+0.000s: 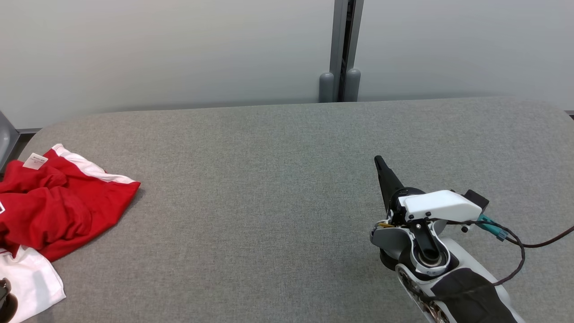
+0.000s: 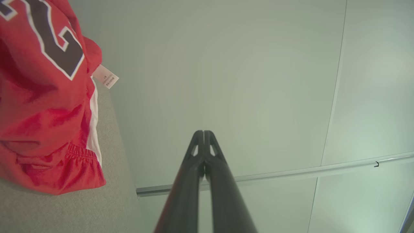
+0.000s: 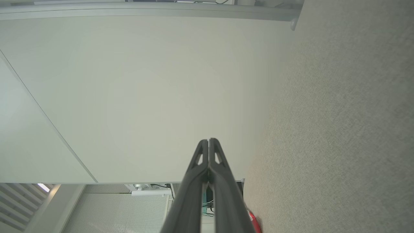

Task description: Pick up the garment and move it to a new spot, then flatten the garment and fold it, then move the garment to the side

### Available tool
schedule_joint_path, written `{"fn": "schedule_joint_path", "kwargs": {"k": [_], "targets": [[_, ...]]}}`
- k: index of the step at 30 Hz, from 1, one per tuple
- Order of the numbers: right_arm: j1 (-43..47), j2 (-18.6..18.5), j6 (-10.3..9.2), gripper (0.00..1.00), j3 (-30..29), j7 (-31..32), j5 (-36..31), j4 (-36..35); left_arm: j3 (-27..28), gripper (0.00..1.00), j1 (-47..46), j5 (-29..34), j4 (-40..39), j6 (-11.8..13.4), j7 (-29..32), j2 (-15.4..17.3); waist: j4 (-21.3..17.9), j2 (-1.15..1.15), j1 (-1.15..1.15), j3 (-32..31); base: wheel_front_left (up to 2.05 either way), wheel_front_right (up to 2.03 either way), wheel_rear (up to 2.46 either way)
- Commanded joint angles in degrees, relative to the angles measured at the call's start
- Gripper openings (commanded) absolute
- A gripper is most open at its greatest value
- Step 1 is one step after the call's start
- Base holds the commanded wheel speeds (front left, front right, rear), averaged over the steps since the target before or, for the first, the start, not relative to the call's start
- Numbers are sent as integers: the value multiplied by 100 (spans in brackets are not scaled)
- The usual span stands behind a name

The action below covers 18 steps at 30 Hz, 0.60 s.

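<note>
Table (image 1: pixel 287 148): grey cloth top. Garment (image 1: pixel 58 206), red with white trim, sits bunched at its left end; I can't read a clean long axis. It's well left of my right gripper (image 1: pixel 380 162), but just beside my left gripper (image 2: pixel 203 133), off to the left in that wrist view. Both finger pairs are pressed together, holding nothing. Left arm's nearer, so I'd pick with it.

Bright, even light is cast; only a soft shadow is seen beside the garment (image 1: pixel 67 202). The rail (image 2: pixel 291 172) is bowed by lens distortion; the fingers (image 2: pixel 186 194) are blurred low down.
</note>
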Motion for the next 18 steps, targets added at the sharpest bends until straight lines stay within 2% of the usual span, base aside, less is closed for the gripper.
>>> {"fn": "schedule_joint_path", "kwargs": {"k": [1,18], "targets": [[-43,-54,18,0,10,-22,19,-1,-6,0,0,-24,-10,-18,-16,16,0,0,0,0,0,0,0],[-43,-54,18,0,10,-22,19,-1,-7,0,0,-24,-10,-18,-16,16,0,0,0,0,0,0,0]]}}
